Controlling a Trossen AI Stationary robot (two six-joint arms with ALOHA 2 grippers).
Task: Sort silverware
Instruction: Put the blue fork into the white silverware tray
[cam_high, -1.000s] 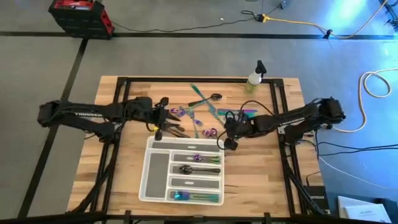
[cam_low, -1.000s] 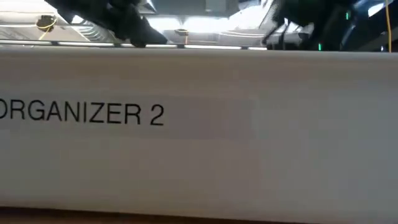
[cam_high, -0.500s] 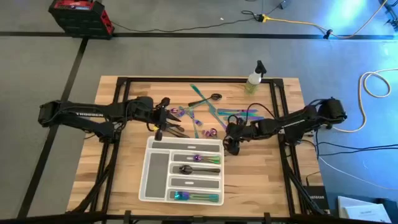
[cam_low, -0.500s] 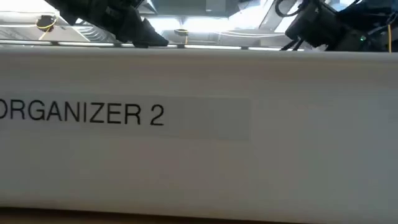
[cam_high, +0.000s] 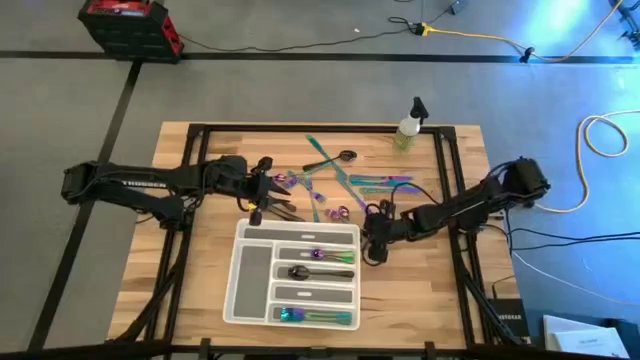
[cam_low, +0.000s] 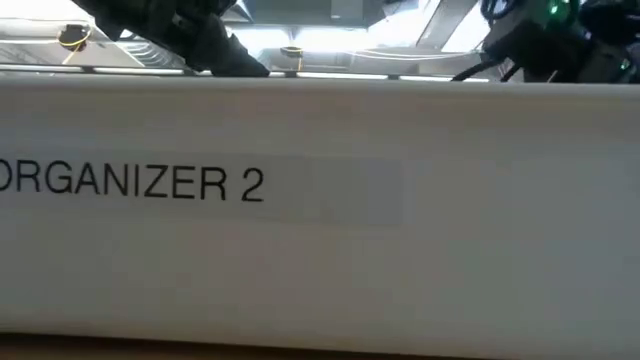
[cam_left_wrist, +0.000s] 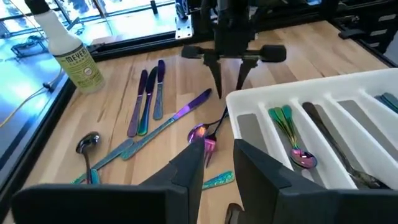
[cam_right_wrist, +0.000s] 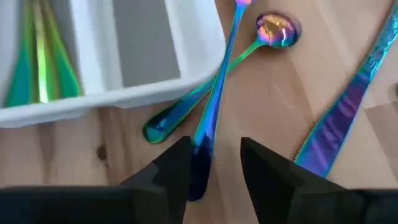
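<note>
Right tool (cam_right_wrist: 210, 163) open, holding nothing, fingers either side of an iridescent fork handle (cam_right_wrist: 211, 118) at the white tray (cam_high: 243, 283) corner. A spoon (cam_right_wrist: 273, 29) crosses it. Left tool (cam_left_wrist: 214, 165) open, empty, hovers over loose silverware (cam_high: 320, 185) on desk (cam_high: 190, 235).

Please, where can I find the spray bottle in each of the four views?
High view: the spray bottle at the table's far edge, right of centre.
Low view: not in it; the white tray's wall fills it.
Left wrist view: standing beyond the loose knives.
Right wrist view: not in it.
Shared landmark: the white tray, in all four; the right hand is beside its corner.
</note>
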